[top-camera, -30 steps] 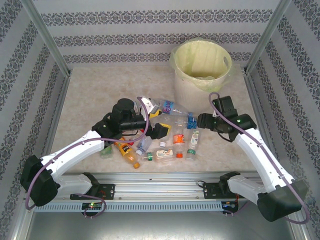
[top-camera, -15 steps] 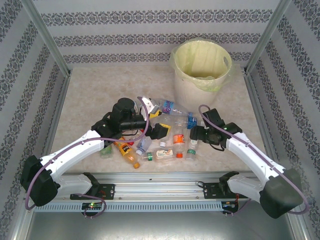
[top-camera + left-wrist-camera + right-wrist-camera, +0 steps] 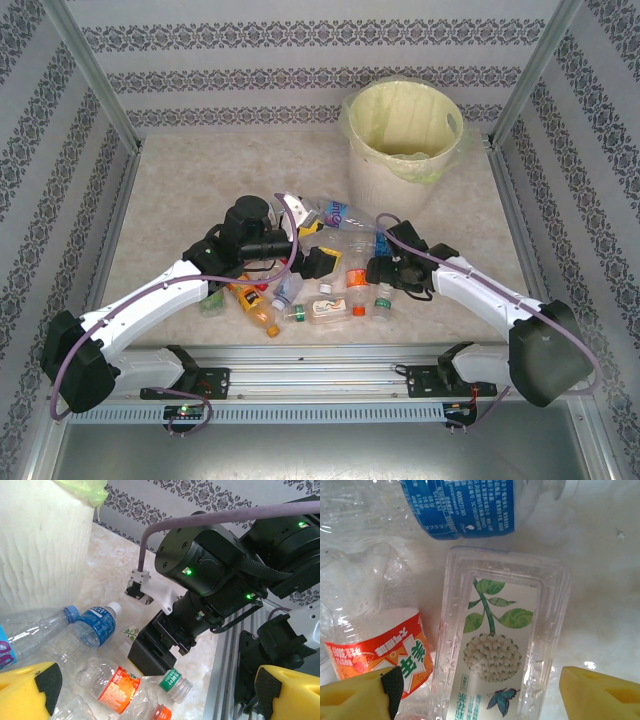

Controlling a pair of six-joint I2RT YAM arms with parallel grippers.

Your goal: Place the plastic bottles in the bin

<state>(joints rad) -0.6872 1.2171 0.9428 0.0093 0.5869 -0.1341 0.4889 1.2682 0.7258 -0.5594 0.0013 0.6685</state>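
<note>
The bin [image 3: 403, 128] stands at the back right, its bag lining pale yellow-green. Several plastic bottles [image 3: 330, 290] lie in a pile near the front edge. My right gripper [image 3: 379, 272] is low over the pile's right side. In the right wrist view it [image 3: 480, 700] is open, its yellow fingers [image 3: 600, 695] on either side of a clear square bottle with a green leaf label [image 3: 495, 640]. A crushed orange-label bottle [image 3: 380, 655] lies to its left. My left gripper [image 3: 312, 246] hovers open above the pile's middle, holding nothing [image 3: 155, 700].
A large blue-label bottle [image 3: 345, 217] lies between the pile and the bin. The bin's white wall [image 3: 40, 545] rises close by in the left wrist view. A metal rail [image 3: 320, 360] runs along the front edge. Patterned walls enclose the table.
My right arm has swung left and down from beside the bin onto the right side of the bottle pile. The left arm has stayed still.
</note>
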